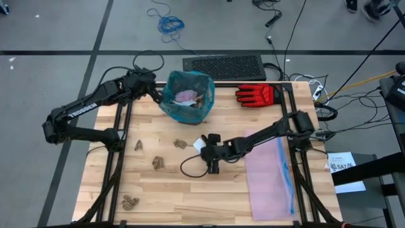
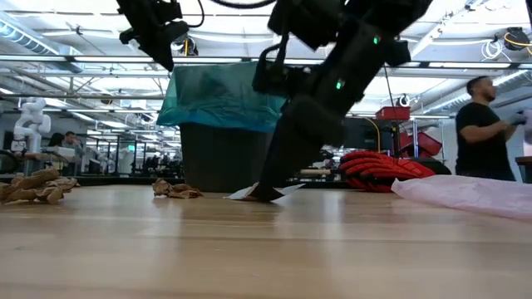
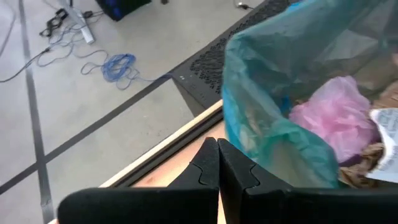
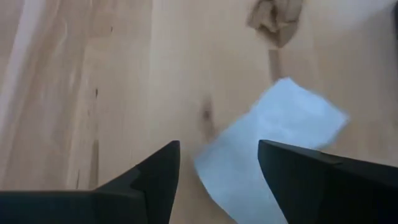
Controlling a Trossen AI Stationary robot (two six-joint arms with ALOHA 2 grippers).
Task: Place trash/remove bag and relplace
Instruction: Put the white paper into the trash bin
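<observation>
High view shows one wooden table (image 1: 190,190) with two dark arms over it. Four brown paper wads lie on the wood: one (image 1: 138,145) toward the left side, one (image 1: 180,144) near the middle, one (image 1: 157,163) a little nearer the front, and one (image 1: 130,202) close to the front left edge. One pale white-blue paper piece (image 1: 199,144) lies flat just beside the right gripper (image 1: 204,140), which is low at the middle of the table; in the right wrist view its fingers (image 4: 155,174) stand apart, one at each side of this piece (image 4: 273,137), and they hold nothing. The one bin stands at the back edge, lined with the teal-green bag (image 1: 186,95), and inside it some pink and brown trash (image 1: 188,97) is visible. The left gripper (image 1: 156,96) is at the bag's left rim, and the left wrist view shows its fingers (image 3: 208,165) pressed together with nothing between them, just beside the bag wall. One red glove (image 1: 255,95) lies at the back right, and one pale pink bag (image 1: 271,174) lies flat along the right side, reaching near the front edge. The wood between the wads and the pink bag is bare at the front middle.
</observation>
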